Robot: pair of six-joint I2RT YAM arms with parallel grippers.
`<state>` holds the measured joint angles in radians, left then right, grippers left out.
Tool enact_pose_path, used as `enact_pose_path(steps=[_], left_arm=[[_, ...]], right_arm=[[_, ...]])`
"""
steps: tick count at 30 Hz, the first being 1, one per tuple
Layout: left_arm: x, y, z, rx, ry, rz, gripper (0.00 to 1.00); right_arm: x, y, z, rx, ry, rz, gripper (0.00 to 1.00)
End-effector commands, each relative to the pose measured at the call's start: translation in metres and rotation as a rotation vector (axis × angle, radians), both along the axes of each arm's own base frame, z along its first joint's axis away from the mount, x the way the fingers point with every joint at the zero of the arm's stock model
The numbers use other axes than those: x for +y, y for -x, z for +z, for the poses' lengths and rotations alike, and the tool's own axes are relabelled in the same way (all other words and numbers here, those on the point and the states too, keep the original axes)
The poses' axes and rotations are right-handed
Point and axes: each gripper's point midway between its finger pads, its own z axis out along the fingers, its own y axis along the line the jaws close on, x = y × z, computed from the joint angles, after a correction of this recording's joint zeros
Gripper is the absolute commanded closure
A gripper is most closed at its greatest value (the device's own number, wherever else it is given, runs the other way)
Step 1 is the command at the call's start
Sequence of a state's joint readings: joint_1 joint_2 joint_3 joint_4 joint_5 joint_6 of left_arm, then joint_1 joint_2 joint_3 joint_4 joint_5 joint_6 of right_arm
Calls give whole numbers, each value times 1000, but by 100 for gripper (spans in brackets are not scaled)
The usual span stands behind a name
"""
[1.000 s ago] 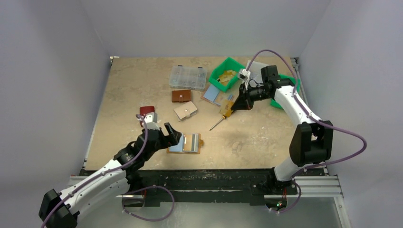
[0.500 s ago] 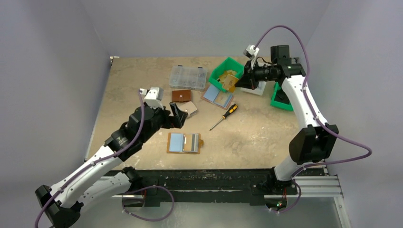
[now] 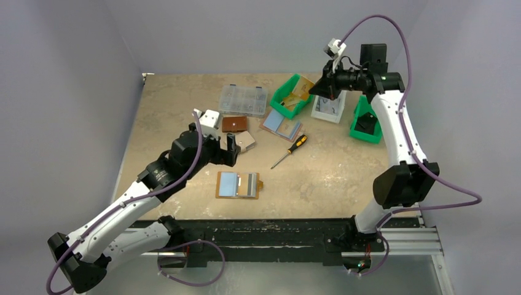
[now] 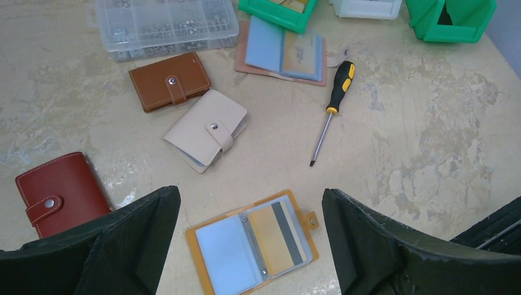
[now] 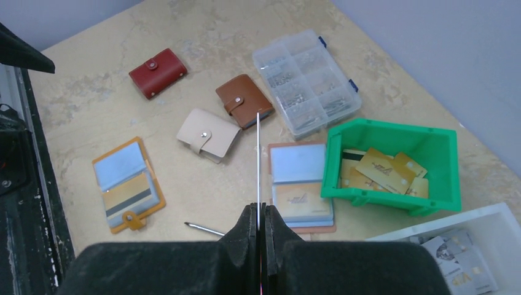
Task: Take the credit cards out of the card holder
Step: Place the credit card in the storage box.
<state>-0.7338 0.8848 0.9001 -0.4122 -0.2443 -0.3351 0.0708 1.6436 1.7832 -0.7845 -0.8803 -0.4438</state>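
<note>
Since half a second ago the right claw (image 5: 258,212) has risen, pinching one thin credit card (image 5: 258,153) edge-on; left claw (image 4: 249,196) hangs wide, facing the open card holder (image 4: 252,246).

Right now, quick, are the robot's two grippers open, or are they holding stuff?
Left gripper: open, holding nothing.
Right gripper: closed on a thin card, seen edge-on.

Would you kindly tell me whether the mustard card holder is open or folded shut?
Open: the card holder lies spread flat on the table, snap tab undone, a gold striped card showing in one half.
</note>
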Motion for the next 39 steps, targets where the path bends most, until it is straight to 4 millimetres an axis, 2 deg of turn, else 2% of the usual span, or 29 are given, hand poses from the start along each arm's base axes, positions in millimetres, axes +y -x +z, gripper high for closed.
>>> enact_pose_path(steps=[1, 8, 14, 21, 26, 33, 39], left_arm=[[5, 1, 3, -42, -9, -10, 7], [0, -1, -5, -21, -11, -22, 8], [5, -2, -5, -23, -14, -3, 8], [5, -3, -5, -23, -3, -3, 9], [7, -4, -7, -17, -3, 1, 9], [9, -6, -6, -18, 1, 8, 9], [10, -7, -5, -19, 6, 12, 9]], right_arm=[[-1, -18, 22, -52, -25, -22, 100], [-4, -31, 27, -59, -40, -33, 100], [-3, -43, 20, -42, -80, -44, 100], [-3, -69, -3, 23, -88, -78, 100], [-5, -92, -16, 53, -99, -125, 100], [-12, -136, -32, 65, -99, -229, 100], [-14, -164, -51, 74, -108, -301, 100]])
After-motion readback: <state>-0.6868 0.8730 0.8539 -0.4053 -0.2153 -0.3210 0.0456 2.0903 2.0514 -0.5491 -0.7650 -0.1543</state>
